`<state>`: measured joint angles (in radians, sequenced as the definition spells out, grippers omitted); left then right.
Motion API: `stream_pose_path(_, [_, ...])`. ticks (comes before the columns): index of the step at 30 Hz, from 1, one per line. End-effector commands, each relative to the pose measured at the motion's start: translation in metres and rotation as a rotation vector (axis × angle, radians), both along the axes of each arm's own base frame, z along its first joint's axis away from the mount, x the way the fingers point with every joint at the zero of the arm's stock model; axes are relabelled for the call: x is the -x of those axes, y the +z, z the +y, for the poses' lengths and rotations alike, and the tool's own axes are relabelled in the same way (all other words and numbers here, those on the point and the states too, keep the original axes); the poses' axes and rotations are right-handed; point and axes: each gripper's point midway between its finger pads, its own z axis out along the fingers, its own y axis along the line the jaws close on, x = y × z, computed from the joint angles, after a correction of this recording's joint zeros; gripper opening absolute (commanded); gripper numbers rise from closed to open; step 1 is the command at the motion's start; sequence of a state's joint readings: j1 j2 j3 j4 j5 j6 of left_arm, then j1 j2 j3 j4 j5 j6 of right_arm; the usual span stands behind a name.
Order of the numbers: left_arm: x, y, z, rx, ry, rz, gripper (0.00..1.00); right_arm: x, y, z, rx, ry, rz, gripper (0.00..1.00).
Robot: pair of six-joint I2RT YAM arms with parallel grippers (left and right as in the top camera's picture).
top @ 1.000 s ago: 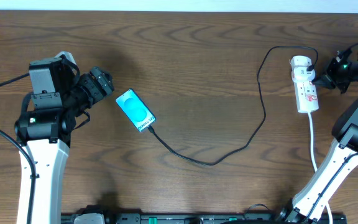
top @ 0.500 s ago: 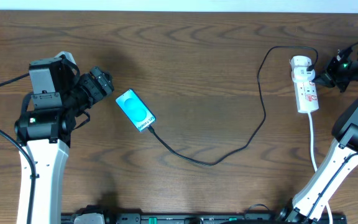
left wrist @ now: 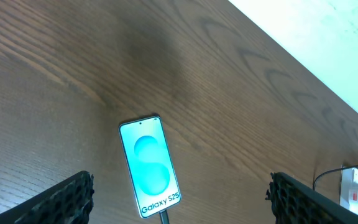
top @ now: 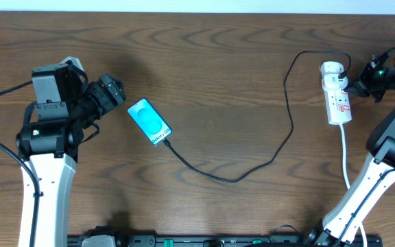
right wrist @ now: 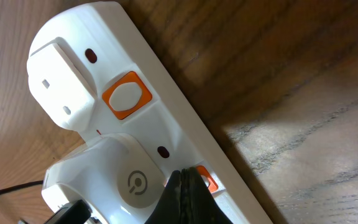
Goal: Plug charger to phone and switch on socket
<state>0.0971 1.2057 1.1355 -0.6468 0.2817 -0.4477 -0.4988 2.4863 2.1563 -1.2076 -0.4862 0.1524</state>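
Right hand [right wrist: 188, 193] fingertips are pressed together with nothing pinched between them, and are set against the socket [right wrist: 166, 134] at the orange switch [right wrist: 209, 182] beside the white adaptor [right wrist: 126, 180]. The tip is seen to cover part of that switch. Whether the switch is already rocked over cannot be told from the wrist view. A second orange switch [right wrist: 127, 94], further along the strip, is left uncovered.

The left hand [top: 110, 95] is held spread, well above the level of the phone [top: 149, 121] and apart from it. The phone lies flat on the worktop [top: 225, 62], screen lit. The charger [top: 238, 178] is seen to meet the phone's lower edge and to run in a loose curve across to the socket at the far right. The plugging step is therefore judged complete at both ends.

The step in hand is judged to be the switching of the socket. A short, firm press straight down onto the covered switch is called for. The strip is not held by anything, so sideways force should be avoided, since the strip could be pushed along the worktop.
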Motion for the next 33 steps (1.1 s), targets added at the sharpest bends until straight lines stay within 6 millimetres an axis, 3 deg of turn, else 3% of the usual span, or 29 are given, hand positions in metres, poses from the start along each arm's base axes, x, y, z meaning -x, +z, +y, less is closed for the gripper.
stream_pose_path(1, [-0.001,-0.001,0.004,-0.017,0.007,0.001,0.91,-0.005,-0.005,0.026,-0.055,0.03,0.01,0.01])
stream_pose_path(33, [0.0,-0.001,0.004,-0.017,0.007,0.002,0.91,-0.009,-0.005,0.042,-0.055,0.06,0.013,0.01])
